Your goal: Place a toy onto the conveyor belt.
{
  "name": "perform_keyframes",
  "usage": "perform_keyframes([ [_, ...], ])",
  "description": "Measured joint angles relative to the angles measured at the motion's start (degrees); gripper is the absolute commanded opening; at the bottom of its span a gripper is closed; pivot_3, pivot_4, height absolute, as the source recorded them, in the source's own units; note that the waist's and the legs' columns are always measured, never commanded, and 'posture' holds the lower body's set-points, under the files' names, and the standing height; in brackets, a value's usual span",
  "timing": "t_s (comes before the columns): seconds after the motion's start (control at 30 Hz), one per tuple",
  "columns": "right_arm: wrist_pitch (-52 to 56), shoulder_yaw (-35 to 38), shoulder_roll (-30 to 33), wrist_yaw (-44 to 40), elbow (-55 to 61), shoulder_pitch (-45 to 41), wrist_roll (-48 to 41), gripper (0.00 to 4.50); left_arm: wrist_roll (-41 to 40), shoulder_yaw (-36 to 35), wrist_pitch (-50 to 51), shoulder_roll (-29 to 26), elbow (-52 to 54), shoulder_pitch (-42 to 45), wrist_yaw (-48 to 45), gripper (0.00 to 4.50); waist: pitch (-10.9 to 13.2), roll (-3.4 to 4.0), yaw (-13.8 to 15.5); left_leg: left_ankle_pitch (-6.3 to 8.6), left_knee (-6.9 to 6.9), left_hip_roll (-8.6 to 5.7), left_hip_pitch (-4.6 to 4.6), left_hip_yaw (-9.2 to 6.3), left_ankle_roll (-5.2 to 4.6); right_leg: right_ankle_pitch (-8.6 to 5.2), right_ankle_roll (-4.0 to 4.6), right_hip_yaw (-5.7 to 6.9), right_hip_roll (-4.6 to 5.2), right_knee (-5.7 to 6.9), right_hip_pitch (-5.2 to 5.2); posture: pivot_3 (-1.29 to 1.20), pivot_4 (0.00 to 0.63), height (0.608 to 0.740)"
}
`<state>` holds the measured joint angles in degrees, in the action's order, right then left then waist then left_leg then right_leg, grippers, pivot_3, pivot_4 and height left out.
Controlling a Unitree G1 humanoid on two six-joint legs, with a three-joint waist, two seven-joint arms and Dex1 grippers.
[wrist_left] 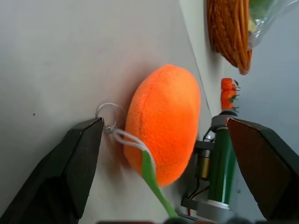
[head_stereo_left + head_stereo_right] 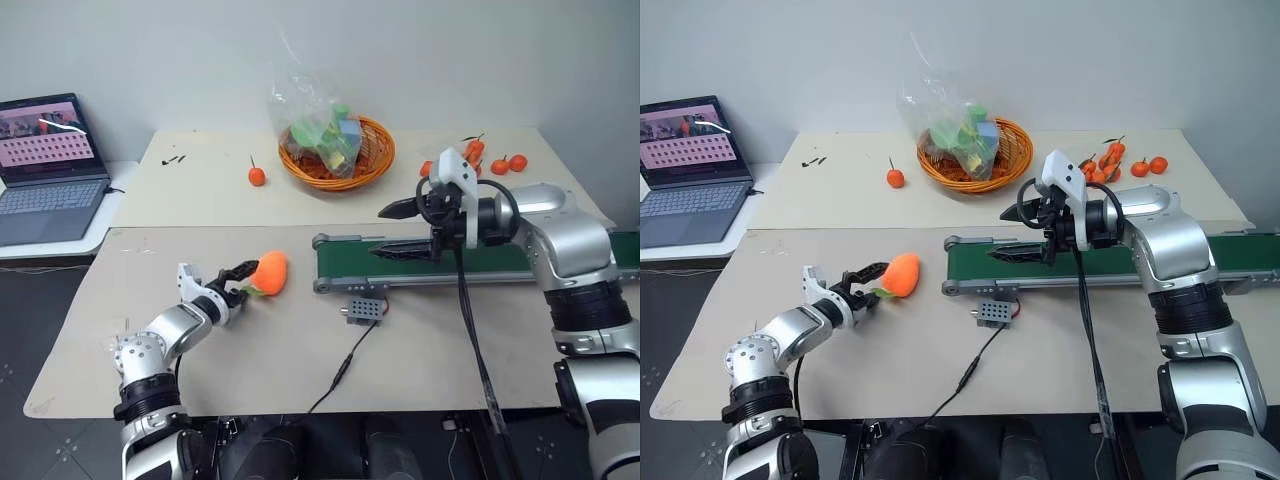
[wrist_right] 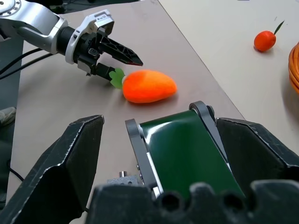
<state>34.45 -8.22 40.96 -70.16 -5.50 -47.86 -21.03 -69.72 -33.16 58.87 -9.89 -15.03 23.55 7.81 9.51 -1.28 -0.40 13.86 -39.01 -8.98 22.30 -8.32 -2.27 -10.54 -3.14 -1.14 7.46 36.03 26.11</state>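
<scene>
The toy (image 2: 270, 272), a rounded orange plush with a green leaf, lies on the beige table just left of the conveyor belt's end. My left gripper (image 2: 243, 281) is open at the toy's leaf end. Its two black fingers straddle that end without closing on it, and in the left wrist view the toy (image 1: 163, 121) lies between and just past them. The conveyor belt (image 2: 470, 260) is a dark green strip in a grey frame running to the right. My right gripper (image 2: 382, 231) hovers open above the belt's left end (image 3: 182, 149), holding nothing.
A small grey box with a cable (image 2: 363, 310) sits in front of the belt's left end. At the back stand a wicker basket (image 2: 375, 165) holding a clear bag of blocks, a lone small orange fruit (image 2: 257, 176) and more fruits (image 2: 495, 160). A laptop (image 2: 45, 165) is far left.
</scene>
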Motion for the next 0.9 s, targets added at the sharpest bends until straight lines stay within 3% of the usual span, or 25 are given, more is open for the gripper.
perform_keyframes([
  [0.13, 0.00, 0.00, 0.00, 0.32, 0.01, 0.00, -0.01, 4.50, 2.05, 1.62, -0.24, -0.07, -1.11, 0.81, -1.93, 4.48, -0.01, 0.00, 0.38, 0.00, 0.00, 0.00, -0.03, 0.00, 0.00, 0.01, -0.01, 0.00, 0.00, 0.00, -0.04, 0.00, 0.150, 0.740],
  [0.23, 0.00, 0.00, -0.01, 0.42, 0.15, 0.00, -0.05, 4.50, 3.52, 2.70, -0.31, -0.07, -2.06, 1.69, -2.97, 3.77, -0.02, -0.01, 0.63, 0.00, 0.00, -0.01, -0.03, 0.01, 0.00, 0.02, -0.03, 0.00, 0.00, -0.01, -0.04, 0.00, 0.150, 0.740],
  [0.57, 0.01, 0.01, 0.03, 0.57, 0.42, 0.76, -0.09, 4.50, 5.48, 3.41, -0.18, 0.06, -3.17, 2.82, -4.15, 0.10, -0.02, -0.01, 0.64, 0.01, -0.01, 0.00, 0.00, 0.02, -0.01, 0.04, -0.05, -0.01, 0.00, -0.04, -0.02, 0.00, 0.150, 0.740],
  [0.9, 0.01, 0.01, -0.18, 0.62, 0.32, 0.77, -0.07, 4.50, 7.21, 4.39, -5.13, -1.68, 5.58, 2.37, -11.57, 0.10, -0.01, -0.02, 0.53, 0.01, -0.01, 0.01, 0.02, 0.07, -0.01, 0.04, -0.04, -0.02, -0.01, -0.04, 0.01, 0.00, 0.150, 0.740],
])
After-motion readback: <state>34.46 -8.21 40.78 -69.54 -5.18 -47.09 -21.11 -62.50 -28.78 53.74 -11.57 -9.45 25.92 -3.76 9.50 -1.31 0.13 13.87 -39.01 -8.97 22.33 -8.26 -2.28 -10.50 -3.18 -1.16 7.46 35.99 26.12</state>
